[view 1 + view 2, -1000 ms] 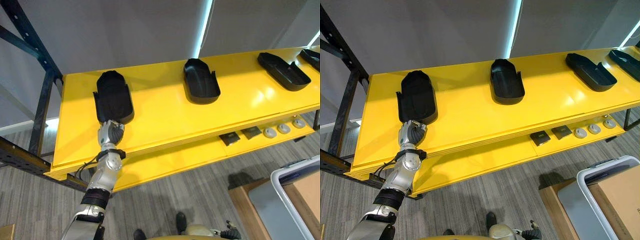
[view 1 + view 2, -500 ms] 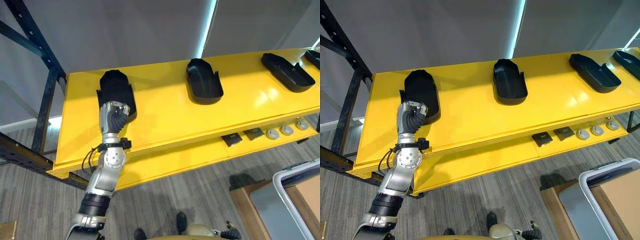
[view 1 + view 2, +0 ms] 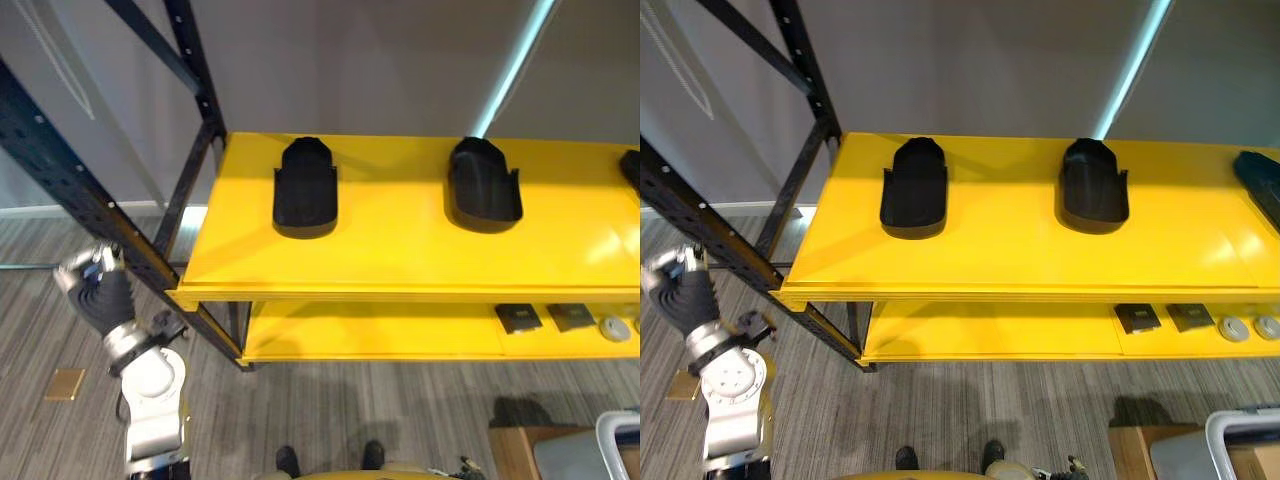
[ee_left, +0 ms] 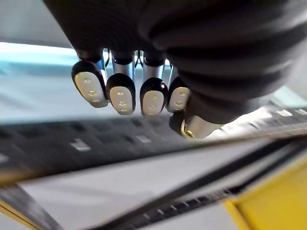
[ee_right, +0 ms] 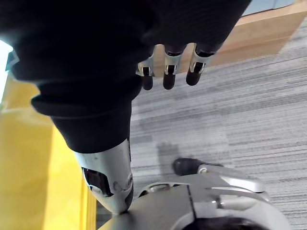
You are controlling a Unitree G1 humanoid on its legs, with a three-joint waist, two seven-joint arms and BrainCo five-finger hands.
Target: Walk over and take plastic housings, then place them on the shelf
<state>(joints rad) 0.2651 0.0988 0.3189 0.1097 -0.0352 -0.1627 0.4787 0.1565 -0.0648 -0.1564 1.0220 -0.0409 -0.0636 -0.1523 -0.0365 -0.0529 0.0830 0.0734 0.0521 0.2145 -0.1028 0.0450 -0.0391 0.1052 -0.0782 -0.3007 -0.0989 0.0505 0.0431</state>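
Observation:
Two black plastic housings (image 3: 305, 190) (image 3: 483, 187) lie on the top of the yellow shelf (image 3: 400, 250), and the edge of a third (image 3: 632, 165) shows at the far right. My left hand (image 3: 85, 275) is held up at the left, off the shelf and beside the rack's black post. Its fingers (image 4: 122, 93) are curled with the thumb close under them, and they hold nothing. Over the grey carpet, my right hand's fingers (image 5: 169, 67) hang straight and hold nothing.
Black steel posts and braces (image 3: 90, 205) of the rack stand between my left hand and the shelf. The lower yellow shelf (image 3: 380, 335) carries small dark and round parts (image 3: 520, 318). A white bin rim (image 3: 622, 435) and a wooden box (image 3: 512, 452) sit at the lower right.
My left hand has left the housing and drawn back from the shelf to the left. The housing stays on the shelf. The camera has swung left, shifting the whole scene right.

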